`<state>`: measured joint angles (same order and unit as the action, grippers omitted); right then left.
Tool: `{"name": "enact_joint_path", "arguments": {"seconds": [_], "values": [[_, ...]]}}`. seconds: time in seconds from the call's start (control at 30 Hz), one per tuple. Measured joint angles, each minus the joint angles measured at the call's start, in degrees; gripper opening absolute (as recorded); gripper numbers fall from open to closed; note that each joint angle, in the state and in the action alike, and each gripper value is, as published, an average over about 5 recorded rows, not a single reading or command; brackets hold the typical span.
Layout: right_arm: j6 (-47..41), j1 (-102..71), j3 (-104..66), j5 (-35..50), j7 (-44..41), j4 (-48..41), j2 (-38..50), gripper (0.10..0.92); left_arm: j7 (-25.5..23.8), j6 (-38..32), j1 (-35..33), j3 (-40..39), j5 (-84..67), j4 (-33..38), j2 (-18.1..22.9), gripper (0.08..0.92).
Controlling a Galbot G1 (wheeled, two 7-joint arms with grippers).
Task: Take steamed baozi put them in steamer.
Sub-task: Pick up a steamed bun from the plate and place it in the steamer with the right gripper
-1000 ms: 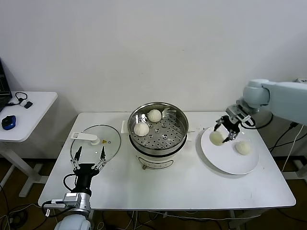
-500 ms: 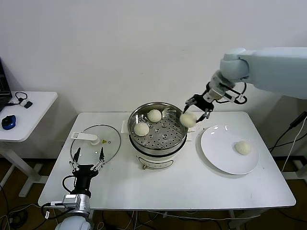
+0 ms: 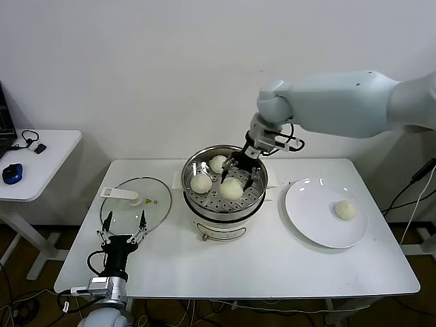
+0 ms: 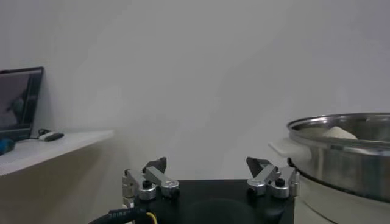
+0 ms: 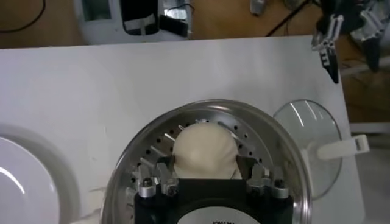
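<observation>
The steel steamer (image 3: 255,170) stands mid-table on its white base. Two baozi lie on its perforated tray, one at the back (image 3: 218,163) and one at the left (image 3: 200,183). My right gripper (image 3: 234,184) is inside the steamer, shut on a third baozi (image 3: 232,189) that is at or just above the tray; the right wrist view shows this baozi (image 5: 203,152) between the fingers. A fourth baozi (image 3: 345,210) lies on the white plate (image 3: 310,221). My left gripper (image 3: 125,226) is parked, open and empty, at the front left; it also shows in the left wrist view (image 4: 210,176).
The glass lid with a white handle (image 3: 136,199) lies flat to the left of the steamer, just behind my left gripper. A white side table (image 3: 41,163) with a mouse and cables stands at the far left. My right arm reaches over the table's back right.
My right gripper has carried a baozi from the plate leftward across the steamer's rim and brought it into the steamer. The left arm has not moved.
</observation>
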<state>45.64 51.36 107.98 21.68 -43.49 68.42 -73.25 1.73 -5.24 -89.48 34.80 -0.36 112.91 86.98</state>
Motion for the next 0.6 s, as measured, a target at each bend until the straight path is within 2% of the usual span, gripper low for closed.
{"name": "enact_joint_path", "arguments": {"seconds": [0.27,0.6], "values": [[1.6,-4.2,0.3,-1.4,-0.1,-5.6,-4.9,0.69,0.2,-0.3,0.3,0.3,-0.7,-0.6,-0.1,0.823],[1.6,-6.3,0.3,-1.7,-0.6,-8.3,-7.4,0.687,0.2,-0.1,0.6,0.3,-1.0,-0.8,-0.4,0.823]]}}
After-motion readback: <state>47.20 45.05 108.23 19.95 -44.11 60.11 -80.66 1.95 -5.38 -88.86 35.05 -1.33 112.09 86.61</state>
